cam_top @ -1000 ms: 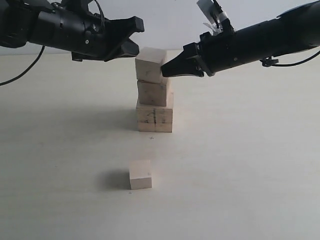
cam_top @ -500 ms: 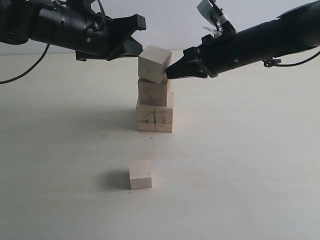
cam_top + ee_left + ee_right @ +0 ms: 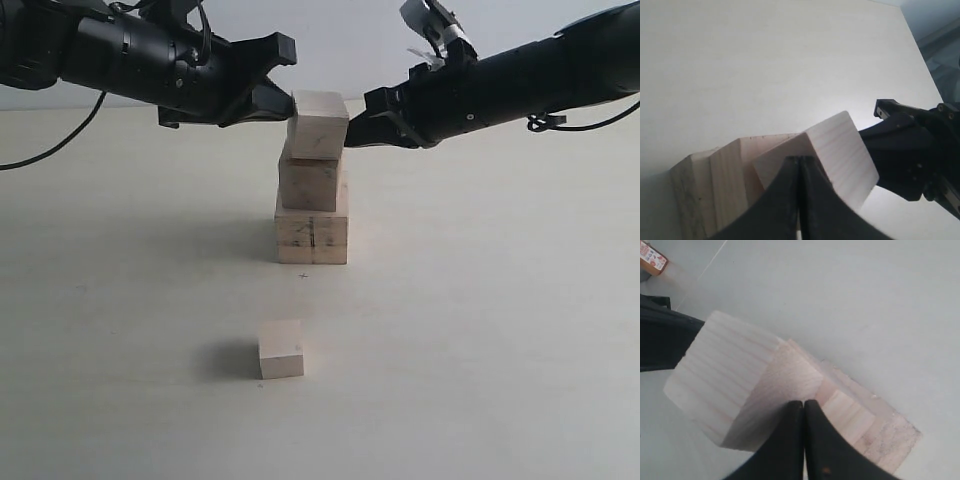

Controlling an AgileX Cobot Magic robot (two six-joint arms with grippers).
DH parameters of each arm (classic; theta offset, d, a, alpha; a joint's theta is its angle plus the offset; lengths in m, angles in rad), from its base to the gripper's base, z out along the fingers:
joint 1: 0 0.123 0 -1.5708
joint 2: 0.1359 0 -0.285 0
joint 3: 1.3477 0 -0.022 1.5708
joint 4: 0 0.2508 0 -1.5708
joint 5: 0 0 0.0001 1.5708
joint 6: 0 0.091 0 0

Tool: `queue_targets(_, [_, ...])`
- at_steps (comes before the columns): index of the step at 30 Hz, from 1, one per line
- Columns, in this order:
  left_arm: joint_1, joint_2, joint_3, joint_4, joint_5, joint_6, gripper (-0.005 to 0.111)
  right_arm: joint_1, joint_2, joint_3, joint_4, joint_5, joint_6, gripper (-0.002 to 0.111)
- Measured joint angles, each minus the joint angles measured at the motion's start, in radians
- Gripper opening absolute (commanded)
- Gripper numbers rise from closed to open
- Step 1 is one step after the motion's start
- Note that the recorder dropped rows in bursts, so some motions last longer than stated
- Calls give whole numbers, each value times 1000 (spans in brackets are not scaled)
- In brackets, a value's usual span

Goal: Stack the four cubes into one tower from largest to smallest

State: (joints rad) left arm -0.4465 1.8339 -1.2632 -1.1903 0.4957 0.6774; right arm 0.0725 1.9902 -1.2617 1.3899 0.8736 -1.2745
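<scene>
The tower (image 3: 312, 190) of pale unpainted wooden cubes stands three high near the middle of the off-white table (image 3: 480, 330). The largest pale wooden cube (image 3: 312, 240), with a dark line down its front face, forms the base. The second pale wooden cube (image 3: 310, 184) rests on it, and the third pale wooden cube (image 3: 319, 124) lies on top, set slightly to the right of the one below. The smallest pale wooden cube (image 3: 281, 349) sits alone on the table, well apart from the tower and nearer the exterior camera. The black left gripper (image 3: 286, 103) has its fingers pressed together, pinching nothing, and its tip touches the third cube's left face. The black right gripper (image 3: 356, 128) is likewise closed and empty, its tip against the same cube's right face, so the top cube sits between the two tips.
</scene>
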Motion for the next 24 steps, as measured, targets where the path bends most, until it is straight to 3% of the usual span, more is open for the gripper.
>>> queue_targets(24, [-2,0,0,0,-41,-24,0,0,1,0,-39,58,78,0])
